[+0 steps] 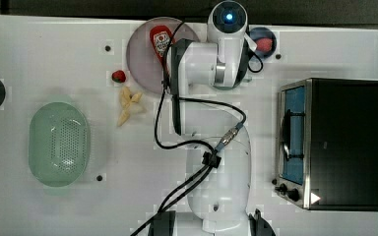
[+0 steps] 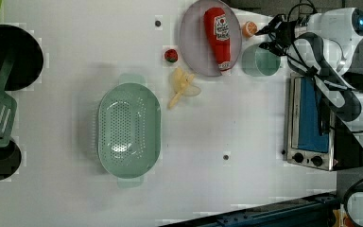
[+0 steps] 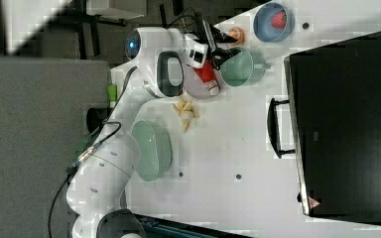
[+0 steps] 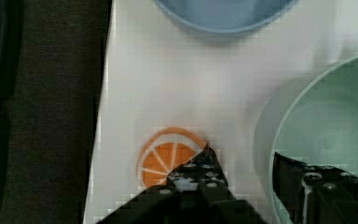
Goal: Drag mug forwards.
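At the far corner of the desk [image 2: 246, 123], about two o'clock from the green basket [image 2: 129, 127] in the left view, the mug [image 2: 261, 60] was seen upright, just beside the grey plate [image 2: 194, 47] that carried the ketchup bottle [image 2: 219, 38]. The gripper [image 4: 242, 175] was parted across the mug's rim in the wrist view: one finger stood outside the wall, over the orange slice [image 4: 168, 156], and the other inside the cup. No squeeze on the wall could be confirmed, so the fingers were taken as spread around the rim rather than clamped on it.

The reach to the mug was judged done; the closing on the rim and the whole drag were judged done too, with the gripper opening to let go.

Room was tight. The desk edge lay close beyond the orange slice, the blue bowl [image 3: 273, 22] sat at about one o'clock from the mug in the right view, and the toaster oven [image 2: 312, 123] stood near, at five o'clock in the left view. Bare desk lay at six o'clock from the mug there, between the banana pieces [image 2: 182, 85] and the oven.
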### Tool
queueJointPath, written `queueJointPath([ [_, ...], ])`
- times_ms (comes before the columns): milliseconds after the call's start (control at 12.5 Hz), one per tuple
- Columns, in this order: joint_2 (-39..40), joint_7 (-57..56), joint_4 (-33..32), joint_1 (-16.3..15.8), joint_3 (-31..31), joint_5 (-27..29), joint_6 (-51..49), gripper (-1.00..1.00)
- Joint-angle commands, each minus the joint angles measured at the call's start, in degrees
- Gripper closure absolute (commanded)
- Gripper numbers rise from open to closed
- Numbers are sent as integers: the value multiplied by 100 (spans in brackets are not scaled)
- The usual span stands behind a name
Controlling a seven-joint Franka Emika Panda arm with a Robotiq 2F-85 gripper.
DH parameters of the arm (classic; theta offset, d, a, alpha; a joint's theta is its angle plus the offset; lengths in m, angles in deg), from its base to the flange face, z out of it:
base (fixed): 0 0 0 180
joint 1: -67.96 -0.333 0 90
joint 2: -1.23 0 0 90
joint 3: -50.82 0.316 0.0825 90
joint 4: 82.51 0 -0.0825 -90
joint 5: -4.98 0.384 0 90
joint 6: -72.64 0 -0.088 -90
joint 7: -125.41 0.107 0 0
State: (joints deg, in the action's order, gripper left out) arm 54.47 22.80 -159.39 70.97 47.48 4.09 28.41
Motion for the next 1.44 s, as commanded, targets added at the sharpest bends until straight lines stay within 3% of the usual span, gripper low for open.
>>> queueJointPath([
  [80, -50, 56, -23, -51, -154, 49, 270, -52],
  [240, -263, 55, 16, -48, -161, 49, 236, -97],
  [320, -447, 21, 5, -49, -160, 48, 60, -100],
  [800, -1960, -1226, -232, -47, -160, 47, -1436, -100],
  [1120, -3283, -1564, -1299, -56, -148, 47, -2490, -100],
  [1440, -4734, -2053, -2603, -102, -115, 47, -2664, -100],
])
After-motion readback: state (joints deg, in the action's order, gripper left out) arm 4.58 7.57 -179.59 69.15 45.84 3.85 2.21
